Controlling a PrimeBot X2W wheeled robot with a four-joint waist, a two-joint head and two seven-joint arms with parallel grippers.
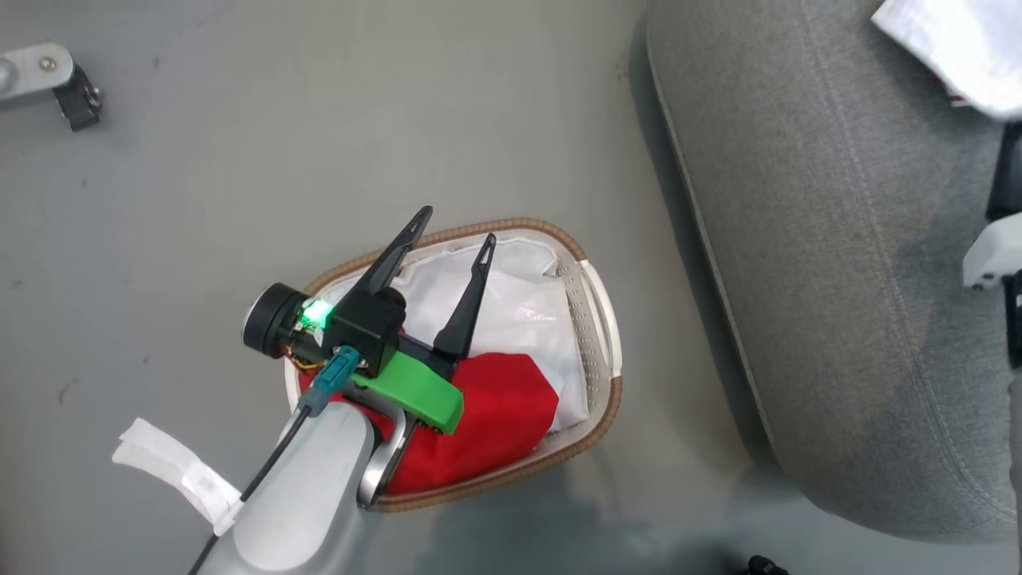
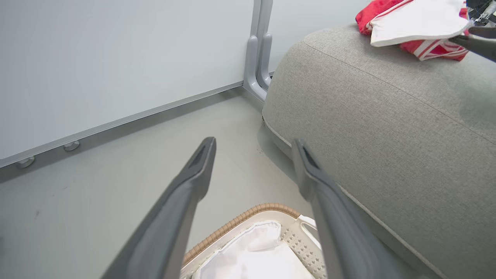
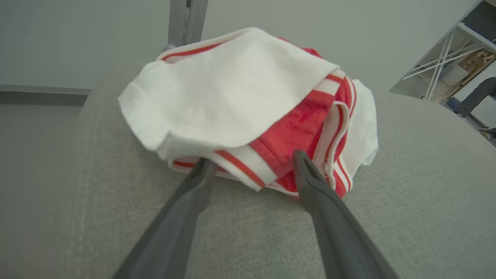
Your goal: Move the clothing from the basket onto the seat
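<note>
The white basket (image 1: 600, 319) with a brown woven rim stands on the floor left of the grey seat (image 1: 838, 263). A red garment (image 1: 499, 415) lies in its near part on the white liner (image 1: 519, 311). My left gripper (image 1: 459, 228) hovers open above the basket, empty, fingers pointing toward its far rim (image 2: 252, 213). On the seat (image 3: 407, 186) lies a red-and-white striped garment (image 3: 240, 108), also seen from the left wrist (image 2: 414, 27). My right gripper (image 3: 252, 162) stands open at that garment's near edge, its fingers either side of the striped hem.
Grey floor (image 1: 279, 160) surrounds the basket. A white wall panel with a grey post (image 2: 257, 58) stands beyond the seat's end. A metal caster bracket (image 1: 48, 80) sits at the far left. A white tag (image 1: 176, 471) hangs off my left forearm.
</note>
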